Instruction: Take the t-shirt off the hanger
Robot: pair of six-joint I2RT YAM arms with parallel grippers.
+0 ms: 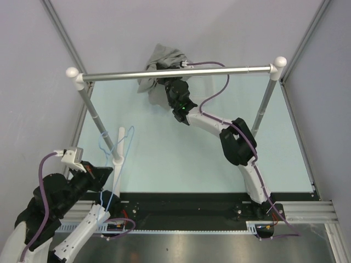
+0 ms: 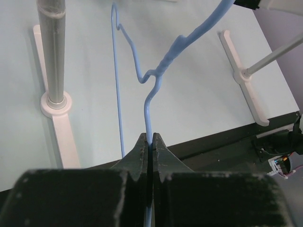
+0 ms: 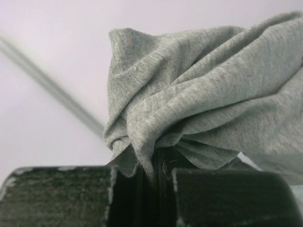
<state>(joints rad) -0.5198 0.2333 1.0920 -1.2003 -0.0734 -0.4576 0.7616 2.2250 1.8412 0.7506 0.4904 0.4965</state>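
T-shirt, grey and bunched, hangs crumpled at the far side of the table, just beside the silver rail near its middle. Right hand pinches a fold of the cloth between nearly closed fingers. Hanger, thin light-blue wire, is free of the cloth and well apart from it, near the rail's left post. Left hand is pressed together on the hanger's wire, at the table's near left corner.

You are looking into a robotics lab cell: bare grey walls are rising around the silver rail, with a pale table and aluminium beam lying below.
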